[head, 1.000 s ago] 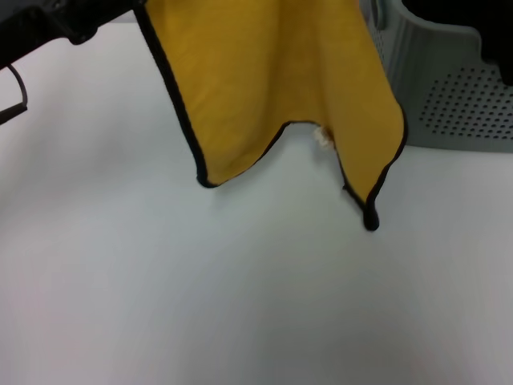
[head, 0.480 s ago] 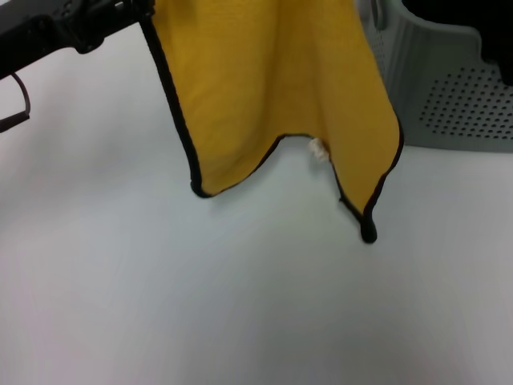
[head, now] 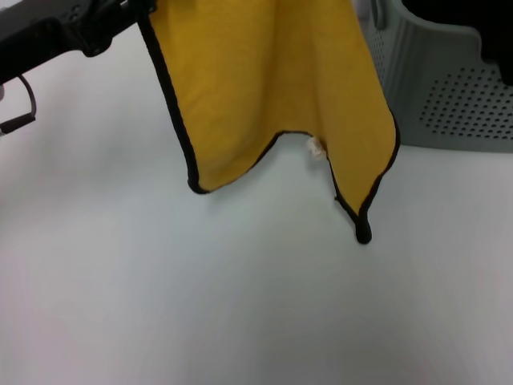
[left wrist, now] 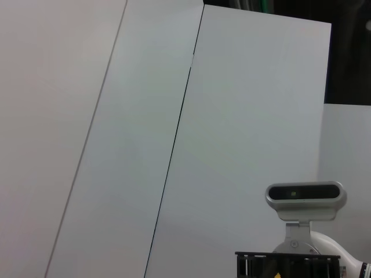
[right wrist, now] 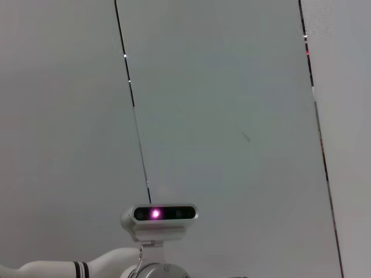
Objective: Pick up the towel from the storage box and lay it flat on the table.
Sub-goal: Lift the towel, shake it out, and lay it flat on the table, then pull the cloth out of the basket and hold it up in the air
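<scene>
The mustard-yellow towel [head: 264, 88] with black edging hangs in the air above the white table [head: 240, 305] in the head view. Its lower edge sags in two points, with the small white label [head: 317, 147] between them and the black corner loop [head: 362, 234] lowest. My left gripper [head: 138, 10] at the top left is closing at the towel's upper left edge. The towel's upper right part runs out of the top of the view, and my right gripper does not show. The grey-green storage box [head: 457, 104] stands behind the towel at the right.
A dark part of my right arm [head: 498, 56] shows over the box at the far right. Both wrist views show mostly pale wall panels and my other arm with its wrist camera [right wrist: 159, 214].
The left arm has come lower and further into view. The towel's hanging corners have dropped a little and shifted slightly left.
</scene>
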Robot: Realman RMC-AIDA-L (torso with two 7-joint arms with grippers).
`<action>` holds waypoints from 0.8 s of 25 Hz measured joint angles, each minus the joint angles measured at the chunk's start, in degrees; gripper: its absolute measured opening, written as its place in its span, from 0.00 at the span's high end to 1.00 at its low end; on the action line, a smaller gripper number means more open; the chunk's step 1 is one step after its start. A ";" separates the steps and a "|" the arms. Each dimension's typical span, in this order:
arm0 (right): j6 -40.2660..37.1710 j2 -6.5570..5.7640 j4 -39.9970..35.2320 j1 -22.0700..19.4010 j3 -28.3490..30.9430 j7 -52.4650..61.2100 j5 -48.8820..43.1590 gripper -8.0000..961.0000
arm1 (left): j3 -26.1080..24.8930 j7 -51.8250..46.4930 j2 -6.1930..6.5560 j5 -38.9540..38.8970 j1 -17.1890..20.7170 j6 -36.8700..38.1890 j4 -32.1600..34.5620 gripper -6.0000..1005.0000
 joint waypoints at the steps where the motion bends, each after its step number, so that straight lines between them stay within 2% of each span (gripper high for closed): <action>1: 0.02 0.01 0.07 0.00 0.00 0.00 0.00 0.98 | 0.02 0.08 0.00 0.03 -0.06 0.04 0.00 0.54; 4: 0.07 0.01 0.38 0.00 0.00 -0.12 0.00 0.98 | 0.11 0.58 0.00 0.15 -0.17 0.29 -0.01 0.62; 9: 0.11 0.26 0.57 0.00 0.00 -0.43 -0.02 0.98 | 0.84 0.84 -0.11 0.26 -0.17 0.42 0.02 0.84; 15: 0.11 0.50 0.70 -0.16 0.00 -0.44 -0.04 0.98 | 0.91 1.76 -0.27 -0.01 0.08 1.00 0.05 0.98; 20: 0.26 0.65 1.28 -0.92 0.00 -0.44 0.23 0.97 | 0.14 2.16 -0.75 -0.88 0.38 1.20 0.04 0.98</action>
